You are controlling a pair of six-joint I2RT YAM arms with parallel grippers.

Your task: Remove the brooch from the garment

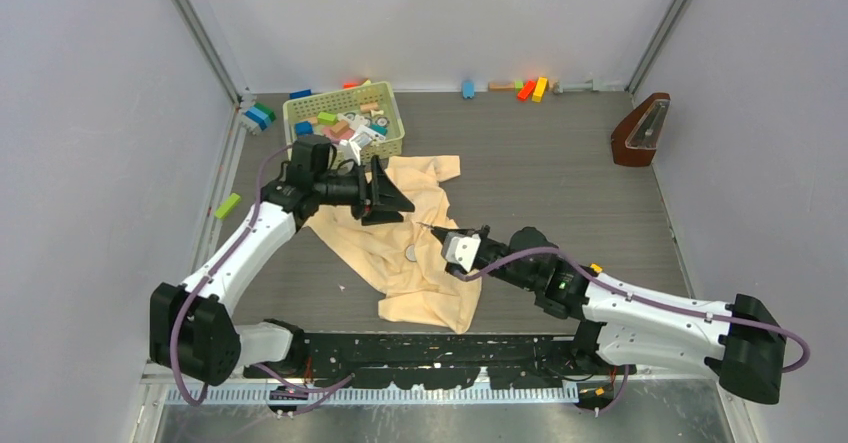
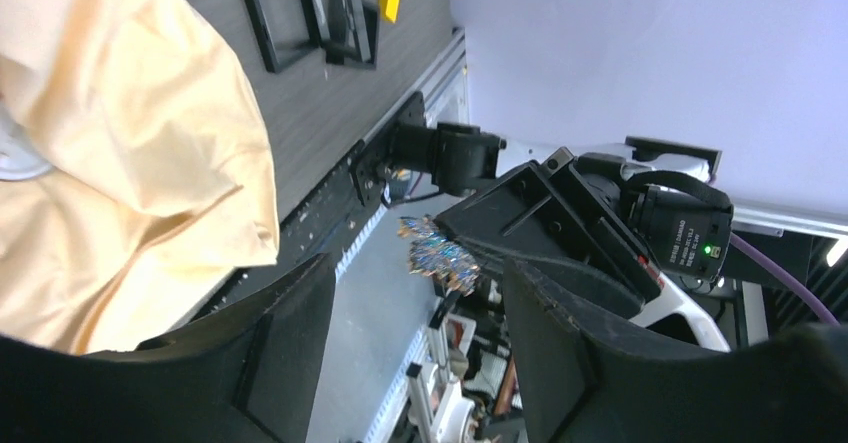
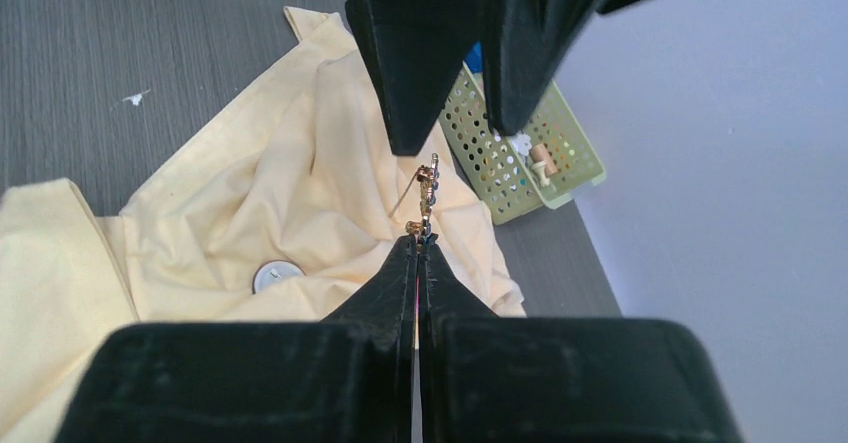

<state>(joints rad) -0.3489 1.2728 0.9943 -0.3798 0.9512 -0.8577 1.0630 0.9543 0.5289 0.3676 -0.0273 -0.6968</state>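
The pale yellow garment [image 1: 420, 263] lies crumpled on the dark table. My right gripper [image 3: 420, 245] is shut on the tiny silvery, blue-glinting brooch [image 3: 427, 198], which sticks out past its fingertips. In the left wrist view the brooch [image 2: 440, 253] hangs in the air at the right gripper's tips, apart from the garment [image 2: 130, 163]. My left gripper [image 1: 388, 195] is open and empty. It hovers over the garment's upper part and faces the right gripper [image 1: 432, 229]. Its black fingers [image 3: 420, 53] show just beyond the brooch in the right wrist view.
A flat round grey disc [image 1: 410, 254] lies on the garment and also shows in the right wrist view [image 3: 277, 276]. A green basket [image 1: 343, 121] of small blocks stands behind the garment. Black square trays [image 2: 310, 18] lie near the table's front edge. A brown metronome [image 1: 640, 131] stands at the far right.
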